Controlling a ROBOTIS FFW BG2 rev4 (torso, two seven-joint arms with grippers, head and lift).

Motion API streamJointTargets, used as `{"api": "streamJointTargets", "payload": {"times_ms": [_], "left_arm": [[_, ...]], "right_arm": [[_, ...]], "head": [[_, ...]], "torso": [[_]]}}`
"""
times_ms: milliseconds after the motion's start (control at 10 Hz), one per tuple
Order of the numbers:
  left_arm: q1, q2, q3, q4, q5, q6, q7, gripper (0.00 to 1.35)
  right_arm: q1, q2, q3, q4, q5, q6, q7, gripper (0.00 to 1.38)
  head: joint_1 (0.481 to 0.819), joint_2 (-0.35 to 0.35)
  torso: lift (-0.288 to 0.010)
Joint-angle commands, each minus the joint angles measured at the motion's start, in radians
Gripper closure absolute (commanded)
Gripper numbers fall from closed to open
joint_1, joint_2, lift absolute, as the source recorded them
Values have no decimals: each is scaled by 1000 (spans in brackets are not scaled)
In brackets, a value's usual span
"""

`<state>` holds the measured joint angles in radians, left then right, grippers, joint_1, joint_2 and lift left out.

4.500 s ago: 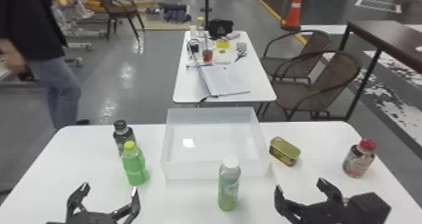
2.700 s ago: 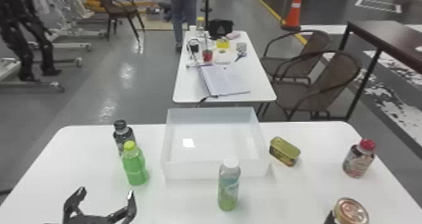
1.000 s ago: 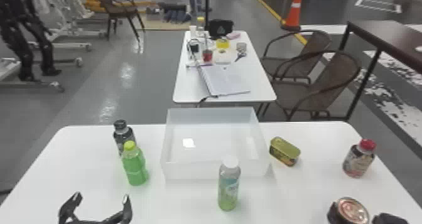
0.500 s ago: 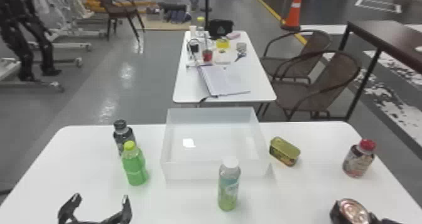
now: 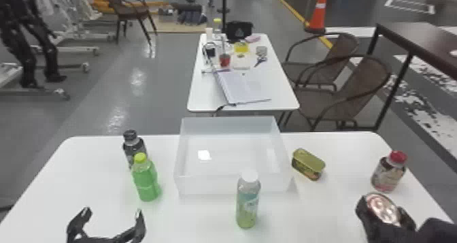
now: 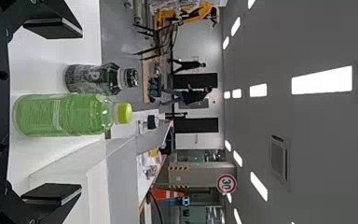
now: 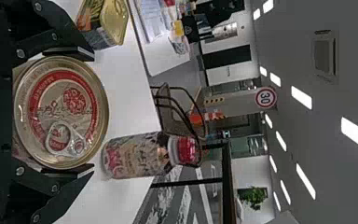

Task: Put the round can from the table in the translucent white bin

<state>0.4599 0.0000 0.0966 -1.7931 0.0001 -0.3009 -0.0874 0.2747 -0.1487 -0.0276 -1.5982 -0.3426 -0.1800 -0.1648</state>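
Two black grippers sit nearest me; my left gripper point(image 5: 112, 212) waits low on the left, its fingers apart with nothing between them, while my right gripper point(image 5: 384, 209) is clamped around the sides of the round metal can with a red-and-gold pull-tab lid point(image 7: 60, 112); the can is tipped, its lid facing back towards me, and I cannot tell how much air lies beneath it. A little farther in, the clear bottle of pale green drink with a white cap point(image 5: 247, 201) stands upright in front of the bin; the bright green bottle with a yellow-green cap point(image 5: 146, 181) stands beyond my left gripper; just past the can is the dark-labelled bottle with a red cap point(image 5: 387, 174); the flat golden rectangular tin point(image 5: 307, 164) lies right of the bin. The translucent white bin point(image 5: 210, 186) is the next stop; it lies forward and well to the left of the can, so the right arm, already holding it, should do the carrying; I'd judge the pick done and the transfer ahead; I'd raise the can above the near wall and the white cap first, since a low sweep could topple that bottle or shove the tin.
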Motion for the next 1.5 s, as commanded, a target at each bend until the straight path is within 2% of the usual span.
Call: {"api": "streamJointTargets", "payload": {"times_ms": [0, 100, 200, 300, 500, 800, 1000, 1200, 1400], "left_arm": [[-4, -3, -3, 1, 0, 6, 0, 136], [-4, -3, -5, 1, 4, 8, 2, 136], [-4, -3, -5, 3, 8, 9, 2, 136], [-6, -3, -6, 3, 8, 9, 2, 136], [-17, -3, -15, 11, 9, 14, 2, 136], [-30, -3, -26, 21, 14, 19, 2, 136], [-40, -3, -34, 29, 17, 25, 3, 136], [-44, -3, -35, 32, 20, 29, 3, 136], [-47, -3, -37, 35, 21, 28, 3, 136]], "right_arm": [[-2, -34, 0, -169, -10, 160, 11, 690], [-32, -35, 0, -213, -6, 209, 28, 688], [-75, -26, 0, -227, -13, 269, 57, 688], [-131, -28, -2, -227, -18, 352, 93, 688], [-253, -32, 0, -178, -27, 475, 165, 688], [-404, -20, 48, -39, -18, 505, 225, 683], [-496, 6, 58, 84, 27, 544, 367, 683], [-601, 32, 58, 238, 85, 550, 577, 682], [-672, 38, 92, 374, 89, 551, 706, 665]], "head": [[549, 0], [549, 0], [549, 0], [549, 0], [549, 0], [549, 0], [549, 0], [549, 0], [549, 0]], "torso": [[-100], [-100], [-100], [-100], [-100], [-100], [-100], [-100], [-100]]}}
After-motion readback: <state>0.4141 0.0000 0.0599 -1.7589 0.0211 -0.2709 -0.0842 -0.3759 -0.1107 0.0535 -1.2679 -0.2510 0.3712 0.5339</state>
